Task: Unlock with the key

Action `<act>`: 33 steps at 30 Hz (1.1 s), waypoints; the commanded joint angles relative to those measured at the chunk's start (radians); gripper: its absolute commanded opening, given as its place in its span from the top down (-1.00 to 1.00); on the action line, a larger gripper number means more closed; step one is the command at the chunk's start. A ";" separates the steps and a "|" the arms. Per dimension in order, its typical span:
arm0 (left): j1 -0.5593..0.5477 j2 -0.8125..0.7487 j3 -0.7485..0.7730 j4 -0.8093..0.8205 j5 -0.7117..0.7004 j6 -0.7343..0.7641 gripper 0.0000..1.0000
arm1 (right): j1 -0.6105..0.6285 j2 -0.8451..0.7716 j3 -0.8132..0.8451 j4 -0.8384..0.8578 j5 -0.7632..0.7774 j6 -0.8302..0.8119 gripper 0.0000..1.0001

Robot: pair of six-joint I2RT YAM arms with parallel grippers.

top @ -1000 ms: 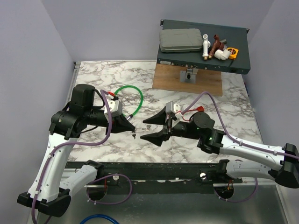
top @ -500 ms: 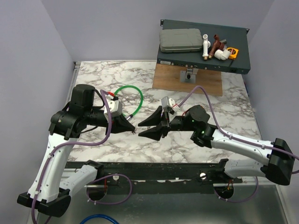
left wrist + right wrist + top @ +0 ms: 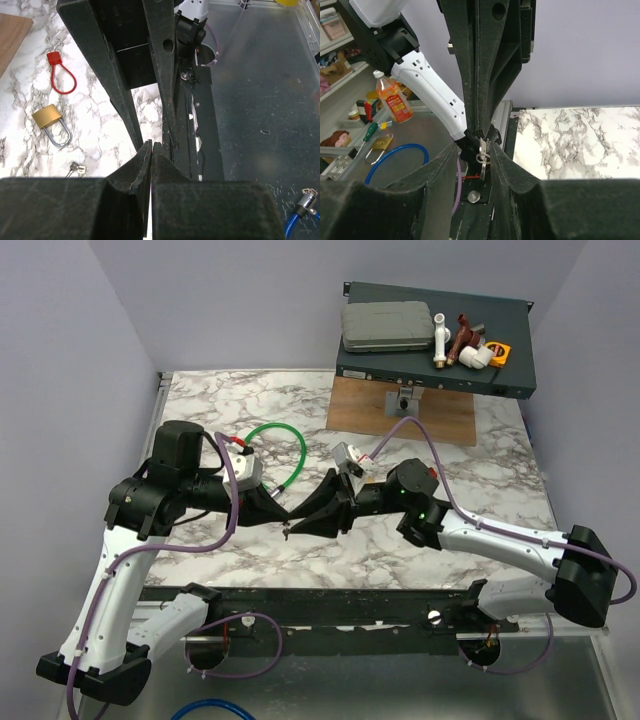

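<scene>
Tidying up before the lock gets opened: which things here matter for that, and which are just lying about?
Job: key, pinched in the left claw; padlock; right claw, open around the key.
Lying about: green cable loop, grey case, pipe fittings, orange bottle.

Top external camera looking down from high behind the near edge over the whole table (image 3: 200, 400), each wrist camera riding close behind its own fingers, left gripper (image 3: 152, 147) and right gripper (image 3: 475, 147) facing tip to tip, all views sharing that spot
</scene>
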 commanded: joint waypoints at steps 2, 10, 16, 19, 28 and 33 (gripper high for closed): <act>-0.007 -0.013 0.029 0.016 0.028 -0.017 1.00 | -0.002 0.020 0.030 0.034 -0.043 0.029 0.33; -0.016 -0.011 0.030 0.048 0.025 -0.045 1.00 | -0.002 0.031 0.028 0.060 -0.029 0.039 0.55; -0.024 -0.007 0.031 0.062 0.022 -0.059 1.00 | -0.002 0.054 0.041 0.076 -0.049 0.059 0.62; -0.027 -0.009 0.031 0.069 0.019 -0.068 1.00 | -0.001 0.061 0.046 0.077 -0.052 0.063 0.73; -0.034 -0.015 0.034 0.081 0.008 -0.085 1.00 | -0.007 0.026 0.018 0.058 0.003 0.057 0.99; -0.034 -0.019 0.028 0.089 0.004 -0.092 1.00 | -0.026 -0.024 -0.019 0.056 0.036 0.075 0.99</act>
